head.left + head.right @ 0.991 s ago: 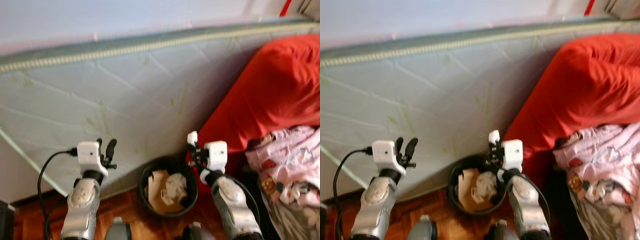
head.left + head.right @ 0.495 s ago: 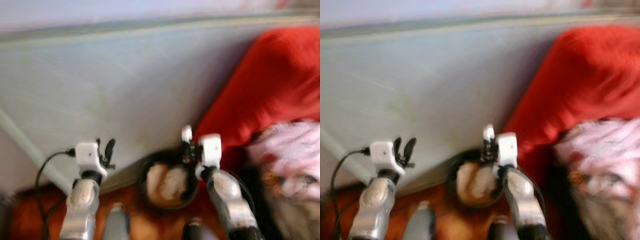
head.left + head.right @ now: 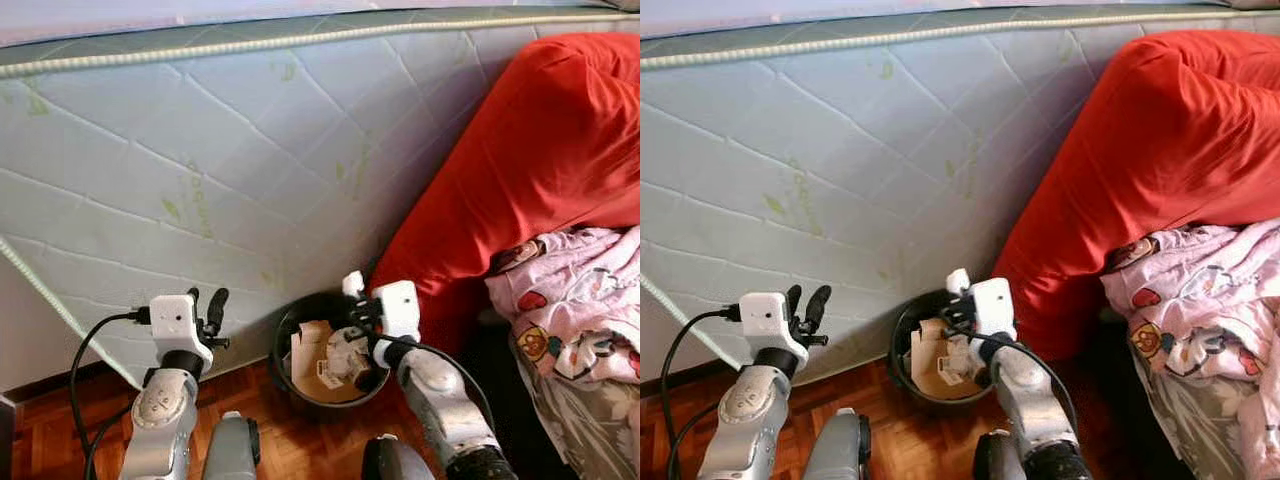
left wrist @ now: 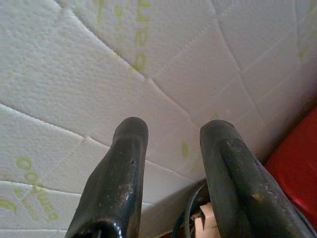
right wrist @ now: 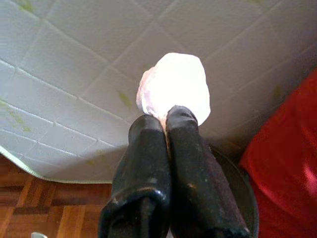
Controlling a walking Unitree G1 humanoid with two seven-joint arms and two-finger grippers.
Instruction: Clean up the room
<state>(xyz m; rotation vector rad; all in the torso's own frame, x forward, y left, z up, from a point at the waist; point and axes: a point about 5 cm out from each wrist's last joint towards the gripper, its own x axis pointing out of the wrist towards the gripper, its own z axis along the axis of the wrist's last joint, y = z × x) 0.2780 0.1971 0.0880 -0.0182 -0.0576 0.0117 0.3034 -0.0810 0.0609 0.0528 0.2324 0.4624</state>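
Crumpled white paper wad (image 5: 174, 88) sits pinched between the pressed-together fingers of the right gripper (image 3: 352, 292), held over the rim of the round black wastebasket (image 3: 283, 362) that stands against the upended quilted white mattress (image 3: 200, 150). Cardboard and paper scraps (image 3: 318, 360) already lie inside. By my reading, only the drop remains for this piece. Left gripper (image 3: 206, 305) hovers nearby, fingers spread, holding nothing.

A wooden parquet floor (image 3: 290, 435) carries a round black bin (image 3: 288, 345) holding cardboard and crumpled paper, directly under the right claw (image 3: 352, 290). Behind both claws a quilted mattress (image 3: 230, 170) stands on its edge on that floor.
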